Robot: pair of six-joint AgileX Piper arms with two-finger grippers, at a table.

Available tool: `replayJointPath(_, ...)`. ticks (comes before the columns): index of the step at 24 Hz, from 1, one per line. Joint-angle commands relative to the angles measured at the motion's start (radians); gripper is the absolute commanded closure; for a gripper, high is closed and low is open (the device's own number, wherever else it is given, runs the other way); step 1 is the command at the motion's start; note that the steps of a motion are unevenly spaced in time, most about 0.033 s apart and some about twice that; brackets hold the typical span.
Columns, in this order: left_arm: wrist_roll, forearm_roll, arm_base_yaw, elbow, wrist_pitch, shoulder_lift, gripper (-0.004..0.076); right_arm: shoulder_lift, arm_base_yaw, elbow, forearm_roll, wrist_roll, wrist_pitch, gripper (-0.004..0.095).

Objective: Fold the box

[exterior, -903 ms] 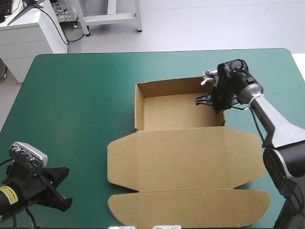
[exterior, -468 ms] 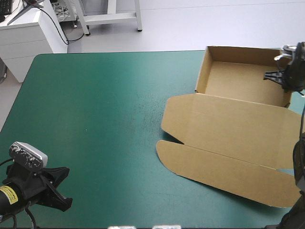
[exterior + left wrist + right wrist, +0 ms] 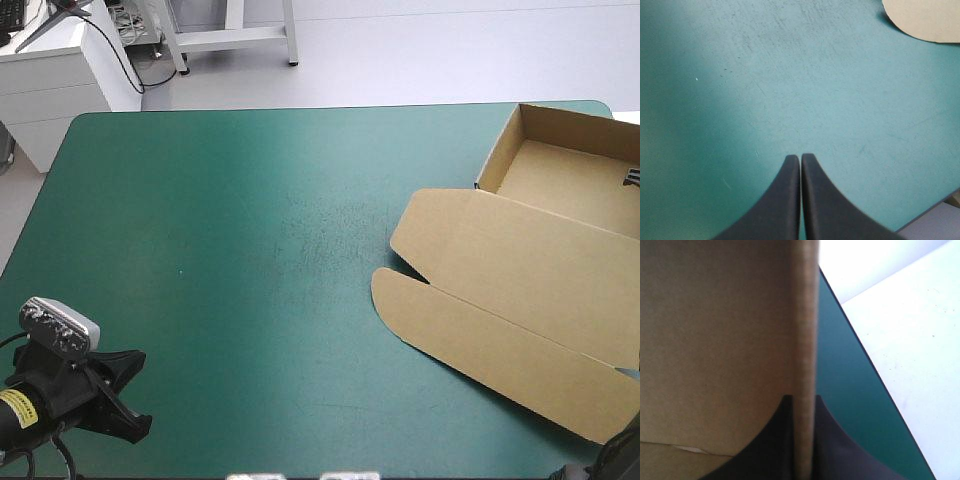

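The brown box [image 3: 520,265] lies at the far right corner of the table [image 3: 300,110], turned askew to its edges and running out past the high view's right side. Its tray [image 3: 570,180] stands open with walls raised, nearest that corner. The lid [image 3: 500,250] lies flat on the teal-green cover [image 3: 230,260], and the rounded flap [image 3: 470,335] beyond it reaches toward the table's middle and near edge. The right gripper [image 3: 802,399] is all but closed on the box — its two black fingers [image 3: 770,450] pinch one upright wall [image 3: 805,315] of the tray. The board's cut edge rises straight up between them, with the tray's inside to one side and a strip of the cover to the other. In the high view only a sliver of that gripper shows, at the tray's right side. The left gripper [image 3: 800,157] sits well apart from the box, at the table's near left. Its fingers are pressed together in one pointed arch and hold nothing — bare cover, scuffed with fine marks, lies ahead of them, and a rounded corner of the box's board shows far ahead.
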Motion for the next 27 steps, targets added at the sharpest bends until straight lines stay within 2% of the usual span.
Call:
replayJointPath(1, 0.001, -0.018, -0.003, -0.024, -0.053, 0.008, 0.0732, -0.046, -0.005, -0.032, 0.005, -0.022, -0.025, 0.0925)
replayJointPath(4, 0.001, -0.018, -0.003, -0.024, -0.053, 0.008, 0.0732, -0.042, -0.005, -0.032, 0.0, -0.042, -0.018, 0.0889)
replayJointPath(6, 0.001, -0.018, -0.003, -0.024, -0.053, 0.008, 0.0732, -0.04, -0.005, -0.032, 0.0, -0.061, 0.007, 0.0808)
replayJointPath(8, 0.001, -0.021, -0.003, -0.024, -0.053, 0.008, 0.0732, -0.033, -0.005, -0.032, 0.0, -0.068, 0.016, 0.0662)
replayJointPath(14, 0.001, -0.026, -0.003, -0.024, -0.053, 0.008, 0.0732, -0.042, -0.005, -0.032, 0.003, -0.066, 0.016, 0.014)
replayJointPath(15, 0.001, -0.026, -0.003, -0.024, -0.053, 0.008, 0.0732, -0.052, -0.005, -0.032, 0.014, -0.066, 0.016, 0.0126)
replayJointPath(17, 0.001, -0.026, -0.003, -0.024, -0.053, 0.008, 0.0732, -0.101, -0.005, -0.032, 0.067, -0.068, 0.018, 0.0139)
replayJointPath(19, 0.001, -0.026, -0.003, -0.024, -0.053, 0.008, 0.0732, -0.182, -0.005, -0.027, 0.188, -0.098, 0.018, 0.0168)
replayJointPath(20, 0.001, -0.026, -0.003, -0.024, -0.053, 0.008, 0.0732, -0.244, 0.002, -0.003, 0.282, -0.12, 0.018, 0.0221)
replayJointPath(22, 0.001, -0.026, -0.003, -0.024, -0.053, 0.008, 0.0732, -0.354, 0.051, 0.071, 0.36, -0.164, 0.016, 0.0421)
replayJointPath(24, 0.001, -0.026, -0.003, -0.024, -0.054, 0.008, 0.0732, -0.472, 0.15, 0.177, 0.348, -0.173, 0.014, 0.0778)
replayJointPath(25, 0.001, -0.026, -0.003, -0.024, -0.055, 0.008, 0.0732, -0.526, 0.205, 0.23, 0.338, -0.185, 0.003, 0.0924)
replayJointPath(27, 0.001, -0.021, -0.003, -0.024, -0.053, 0.008, 0.0732, -0.605, 0.28, 0.298, 0.335, -0.189, -0.033, 0.0907)
